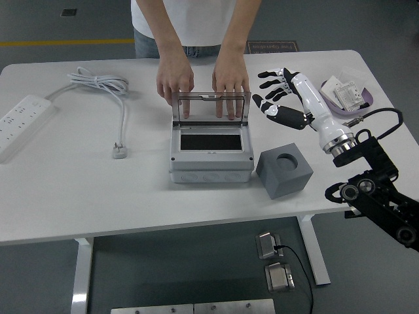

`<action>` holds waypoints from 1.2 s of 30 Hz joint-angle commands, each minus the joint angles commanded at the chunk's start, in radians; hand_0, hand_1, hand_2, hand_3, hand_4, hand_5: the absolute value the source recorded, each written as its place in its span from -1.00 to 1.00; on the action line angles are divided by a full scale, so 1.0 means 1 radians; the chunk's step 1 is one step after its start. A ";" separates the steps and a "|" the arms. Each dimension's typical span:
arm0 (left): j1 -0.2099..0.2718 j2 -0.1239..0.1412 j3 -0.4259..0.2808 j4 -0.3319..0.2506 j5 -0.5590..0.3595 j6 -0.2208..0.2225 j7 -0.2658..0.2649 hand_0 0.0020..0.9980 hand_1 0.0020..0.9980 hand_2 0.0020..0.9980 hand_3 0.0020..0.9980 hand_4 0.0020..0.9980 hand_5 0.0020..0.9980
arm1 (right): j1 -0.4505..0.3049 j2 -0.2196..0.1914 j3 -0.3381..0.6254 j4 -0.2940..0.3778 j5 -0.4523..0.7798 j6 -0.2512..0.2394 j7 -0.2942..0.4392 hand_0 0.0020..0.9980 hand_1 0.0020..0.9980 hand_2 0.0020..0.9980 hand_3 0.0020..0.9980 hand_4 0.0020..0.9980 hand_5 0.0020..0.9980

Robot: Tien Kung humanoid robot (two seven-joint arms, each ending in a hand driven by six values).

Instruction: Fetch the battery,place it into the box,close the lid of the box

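Box: the grey box (211, 152) sits at the middle of the white tabletop (59, 190), and its interior shows only a dark rectangle.
Battery: I can't make out a battery anywhere; the dark opening of the box doesn't reveal one.
Lid: the clear lid (210, 107) stands raised at the box's far edge, upright and hinged at the back.
Person's hands: a person stands at the far side, left-of-picture hand (174, 81) and right-of-picture hand (230, 79) both behind the lid, fingers reaching down and visible through the clear panel.
Right hand: the robot's right hand (278, 98) hangs over the tabletop just right of the lid, fingers spread wide, thumb pointing toward the box, gripping nothing and apart from the box.
Left hand: not visible.
Grey cube: a grey cube (284, 171) with a round hole in its top sits just right of the box's front corner.
Tray: a lilac tray (364, 99) holding small packets lies at the far right.
Power strip: a white power strip (21, 120) lies at the left edge, its coiled white cable (105, 87) and plug (119, 151) left of the box.
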 joint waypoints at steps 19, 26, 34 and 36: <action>-0.022 0.014 -0.019 -0.002 0.036 -0.005 0.011 0.27 0.33 0.24 0.22 0.24 -0.60 | 0.360 0.155 -0.304 -0.465 0.204 0.021 0.104 0.08 0.13 0.32 0.44 0.48 -0.09; -0.030 0.016 -0.016 -0.002 0.035 -0.006 0.010 0.27 0.33 0.24 0.23 0.24 -0.60 | 0.383 0.169 -0.368 -0.561 0.251 0.017 0.127 0.09 0.15 0.32 0.44 0.51 -0.02; -0.029 0.013 -0.008 -0.001 0.027 -0.006 0.007 0.27 0.33 0.24 0.23 0.24 -0.60 | 0.357 0.161 -0.393 -0.529 0.244 0.010 0.126 0.10 0.14 0.31 0.44 0.53 0.03; -0.029 0.013 -0.005 -0.001 0.023 -0.005 0.005 0.27 0.33 0.24 0.23 0.24 -0.60 | 0.347 0.156 -0.395 -0.505 0.235 0.006 0.123 0.10 0.14 0.31 0.44 0.53 0.03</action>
